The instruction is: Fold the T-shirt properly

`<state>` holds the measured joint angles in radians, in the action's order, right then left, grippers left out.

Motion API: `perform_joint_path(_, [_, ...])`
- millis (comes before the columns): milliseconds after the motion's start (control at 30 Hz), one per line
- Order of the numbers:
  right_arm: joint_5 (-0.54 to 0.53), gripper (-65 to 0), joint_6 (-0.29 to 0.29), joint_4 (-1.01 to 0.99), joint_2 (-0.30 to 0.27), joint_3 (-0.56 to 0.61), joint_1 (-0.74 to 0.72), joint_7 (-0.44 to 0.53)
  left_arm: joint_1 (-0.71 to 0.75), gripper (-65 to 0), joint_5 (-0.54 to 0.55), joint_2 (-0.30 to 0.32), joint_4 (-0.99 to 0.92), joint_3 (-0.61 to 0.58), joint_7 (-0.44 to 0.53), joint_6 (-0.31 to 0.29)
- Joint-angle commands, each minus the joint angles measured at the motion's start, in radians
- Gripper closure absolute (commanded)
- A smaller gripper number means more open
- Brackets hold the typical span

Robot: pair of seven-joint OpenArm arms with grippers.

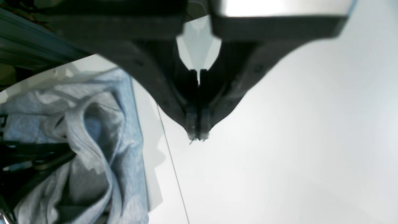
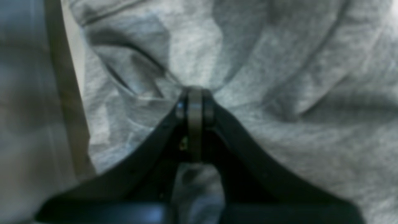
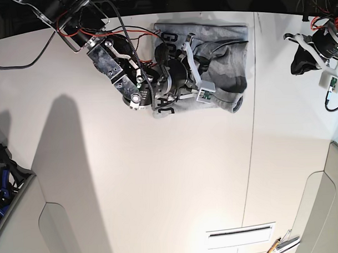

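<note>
**Shirt folded, bunched where gripped**

Taken left to right across the base view.

Right gripper point(image 3: 175, 76): it sits over the shirt point(image 3: 227, 58) at the far edge of the table point(image 3: 159, 177). Its wrist view shows the jaws pressed together on a gathered pinch of grey cloth, with creases radiating out from the tips. The shirt lies directly under and around this gripper. Black lettering shows on the cloth just beside the gripper, on the side toward its arm.

Shirt: a rumpled, roughly square folded bundle. Layers overlap unevenly, one corner hangs loose on the near side, and a sleeve or hem curls out. Straight, folded edges are visible.

Left gripper point(image 1: 198, 137): it is parked well apart from the shirt, over bare table. Its jaws are pressed together with nothing between them. In its wrist view the shirt lies off to one side, past the table seam, not touching the tips.

Progress, as judged: late. The cloth has been gathered toward the middle, and the result is a folded shirt, a little creased where gripped. What is left appears to be moving the folded shirt aside. With only one gripper engaged, the pinched layers may drag the fold out of line.

Count: one shirt, two grippers, one table.
</note>
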<state>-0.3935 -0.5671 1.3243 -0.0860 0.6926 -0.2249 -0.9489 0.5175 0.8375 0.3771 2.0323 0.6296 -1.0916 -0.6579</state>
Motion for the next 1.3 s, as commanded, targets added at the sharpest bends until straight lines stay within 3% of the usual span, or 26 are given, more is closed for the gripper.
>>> perform_joint_path(0, [0.132, 0.0, 0.084, -0.019, -0.011, -0.025, 0.011, -0.061, 0.000, 0.0, 0.012, 0.013, 0.010, 0.008, 0.019, 0.003])
perform_joint_path(133, [0.214, 0.0, 0.226, -0.018, -0.007, -0.189, 0.068, -0.061, 0.000, 0.0, 0.017, 0.013, 0.010, 0.008, 0.019, 0.004])
perform_joint_path(200, [0.218, 0.0, 0.251, -0.017, -0.008, -0.292, 0.095, -0.062, 0.000, 0.0, 0.018, 0.014, 0.010, 0.008, 0.019, 0.003])
perform_joint_path(433, [0.207, 0.0, 0.257, -0.013, -0.008, -0.669, 0.170, -0.085, -0.003, 0.0, 0.019, 0.014, 0.010, 0.008, 0.034, 0.004])
perform_joint_path(567, [0.119, 0.0, 0.256, -0.011, -0.019, -0.876, 0.193, -0.110, -0.005, 0.0, 0.019, 0.014, 0.010, 0.008, 0.038, 0.003])
perform_joint_path(733, [0.031, 0.0, 0.200, -0.006, -0.058, -1.080, 0.229, -0.146, -0.005, 0.0, 0.019, 0.014, 0.010, 0.008, 0.041, 0.003])
perform_joint_path(1033, [-0.026, 0.0, 0.185, 0.076, -0.162, -1.315, 0.286, -0.151, -0.005, 0.0, 0.040, 0.014, 0.010, 0.008, 0.041, 0.003])
perform_joint_path(1267, [-0.046, 0.0, 0.185, 0.133, -0.174, -1.368, 0.281, -0.138, -0.005, 0.0, 0.045, 0.014, 0.010, 0.008, 0.041, 0.003])
